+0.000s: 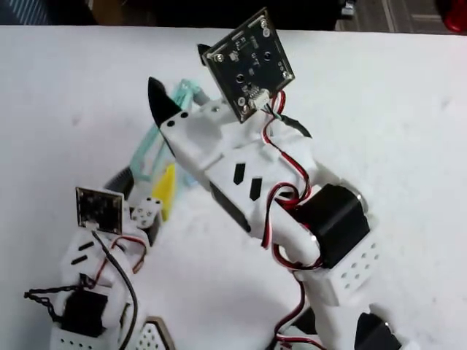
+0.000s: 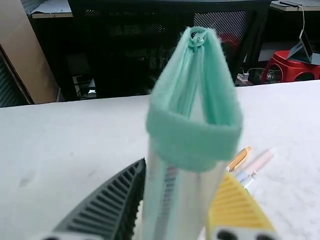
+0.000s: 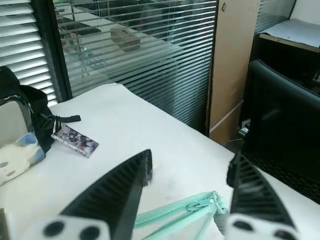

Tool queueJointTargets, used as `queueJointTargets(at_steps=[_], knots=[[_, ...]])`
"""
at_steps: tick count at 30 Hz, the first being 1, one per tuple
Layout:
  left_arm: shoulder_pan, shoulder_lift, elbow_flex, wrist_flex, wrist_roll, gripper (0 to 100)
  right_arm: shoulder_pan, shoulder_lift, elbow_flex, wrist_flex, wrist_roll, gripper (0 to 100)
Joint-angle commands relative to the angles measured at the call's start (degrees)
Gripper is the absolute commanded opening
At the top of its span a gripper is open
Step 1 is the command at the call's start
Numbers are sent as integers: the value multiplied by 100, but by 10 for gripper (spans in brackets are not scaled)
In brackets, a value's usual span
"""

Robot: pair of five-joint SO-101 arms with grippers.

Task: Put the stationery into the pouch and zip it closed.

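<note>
In the high view the left gripper [image 1: 144, 179] is sitting at the lower left of the frame. Its grey and yellow jaws are clamping the pouch [image 2: 192, 130] between them near one end. The pouch, clear-sided with mint-green trim, is stretching from there toward the upper middle of the frame. The right gripper [image 3: 192, 156] is hanging above the pouch's far end with its black jaws spread wide and holding nothing, and the mint zip tape [image 3: 172, 212] is lying just below and between them. A few pens [image 2: 252, 162] are lying on the white bench [image 2: 65, 150] just beside the pouch, on the yellow jaw's side, so loading appears to be the step in hand and zipping is not yet due. Whether anything is already sitting inside the pouch is hard to tell through its cloudy wall, and I cannot tell how far the zip is standing open. As a judgement, the next move is calling for the left arm to be steadying the pouch while the right gripper is either working the mouth open or dropping to the pens. The pens are thin and lying close together, so picking one up is going to need a narrow, well-centred pinch, with care not to nudge the pouch out of the left jaws.
</note>
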Motion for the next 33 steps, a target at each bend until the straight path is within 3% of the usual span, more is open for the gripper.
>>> queueJointTargets(at_steps=[1,4,14,22,33], knots=[[-22,-66,-53,44,53,197,558,-13,-53,13,26,227],[-22,-66,-53,114,53,197,1297,66,114,31,-176,227],[-22,-66,-53,114,53,196,3574,1323,1284,48,-2145,227],[-22,-66,-53,114,53,196,4031,3073,1574,-189,-3692,227],[-22,-66,-53,114,44,196,3978,4532,1574,-1059,-3798,227]])
